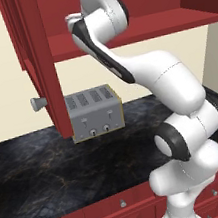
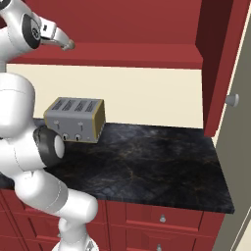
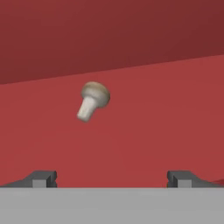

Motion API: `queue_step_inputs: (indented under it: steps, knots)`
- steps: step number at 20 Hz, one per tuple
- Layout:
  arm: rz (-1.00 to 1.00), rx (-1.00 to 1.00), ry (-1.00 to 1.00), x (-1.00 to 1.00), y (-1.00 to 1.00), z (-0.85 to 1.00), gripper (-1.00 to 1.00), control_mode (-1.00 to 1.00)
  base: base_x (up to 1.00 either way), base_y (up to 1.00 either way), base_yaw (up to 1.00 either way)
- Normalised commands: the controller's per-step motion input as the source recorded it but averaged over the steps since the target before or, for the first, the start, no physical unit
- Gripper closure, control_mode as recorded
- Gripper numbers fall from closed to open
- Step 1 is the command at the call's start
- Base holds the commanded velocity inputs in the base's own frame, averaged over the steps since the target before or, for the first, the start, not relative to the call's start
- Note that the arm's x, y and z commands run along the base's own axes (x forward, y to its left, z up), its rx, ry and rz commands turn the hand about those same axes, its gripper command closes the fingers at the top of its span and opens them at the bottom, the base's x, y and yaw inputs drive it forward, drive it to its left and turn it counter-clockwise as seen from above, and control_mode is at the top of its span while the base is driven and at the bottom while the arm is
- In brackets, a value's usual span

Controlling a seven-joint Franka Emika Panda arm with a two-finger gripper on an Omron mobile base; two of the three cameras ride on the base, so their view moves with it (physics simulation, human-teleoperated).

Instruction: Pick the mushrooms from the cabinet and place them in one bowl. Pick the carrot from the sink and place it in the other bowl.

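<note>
Red wood is all around the robot's hand, because the arm reaches up into the cabinet (image 1: 132, 28) above the dark stone surface (image 2: 147, 162). The end effector (image 3: 112, 177) is spread wide and holds nothing. Its two dark fingertips (image 3: 41, 178) stand far apart at the bottom of the hand view.

One mushroom (image 3: 92, 100) lies on the cabinet shelf, ahead of the hand and a bit toward the left fingertip. It is not touching the fingers yet. It rests on the bare shelf, close to the back wall.

To do this step well, I think the hand should slide forward slowly and shift a little toward the mushroom, so it sits right between the fingers. Then the fingers can close gently. A hard squeeze or a bump could make it roll away, because it is round and small.

The mushroom has a tan, rounded cap and a short pale stem. It lies tipped over, with the stem pointing down and to the left in the hand view.

A silver toaster (image 1: 94, 112) sits on the surface near the back wall, under the cabinet.
</note>
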Motion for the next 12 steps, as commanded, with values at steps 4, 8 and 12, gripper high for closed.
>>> queue_step_inputs:
  steps: [4,8,12]
  knots:
    - [0.00,0.02,-0.01,0.32,0.00,-0.18,-1.00,-1.00,0.00,0.00,0.00]
    - [-0.03,0.04,0.00,0.57,0.00,0.00,-1.00,-1.00,0.00,0.00,0.00]
    - [-0.02,0.00,0.03,0.52,0.03,-0.01,-1.00,-1.00,0.00,0.00,0.00]
